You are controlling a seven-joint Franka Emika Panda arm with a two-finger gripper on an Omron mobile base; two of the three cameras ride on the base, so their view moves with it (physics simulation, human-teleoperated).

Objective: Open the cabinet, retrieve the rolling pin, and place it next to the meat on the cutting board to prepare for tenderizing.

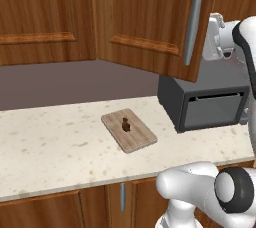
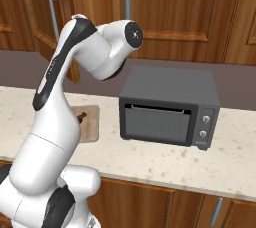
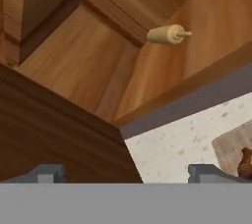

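The cabinet door (image 1: 150, 17) stands swung out over the counter, its grey bar handle (image 1: 192, 24) on the free edge. My gripper (image 3: 127, 174) is open, its fingertips (image 3: 47, 173) wide apart at the door's lower edge, with nothing held. Inside the cabinet the rolling pin (image 3: 167, 34) lies on the shelf, seen end-on, well beyond the fingers. The cutting board (image 1: 129, 130) lies flat on the counter with the meat (image 1: 126, 125) near its middle. From the hand camera, a corner of the board (image 3: 231, 149) and the meat (image 3: 244, 161) appear at the right edge.
A dark grey oven (image 1: 205, 104) sits on the speckled counter (image 1: 50, 142) right of the board, below the open door. My hand's white body (image 1: 218, 37) is just right of the door's edge. Closed wooden doors (image 1: 40, 17) fill the wall to the left.
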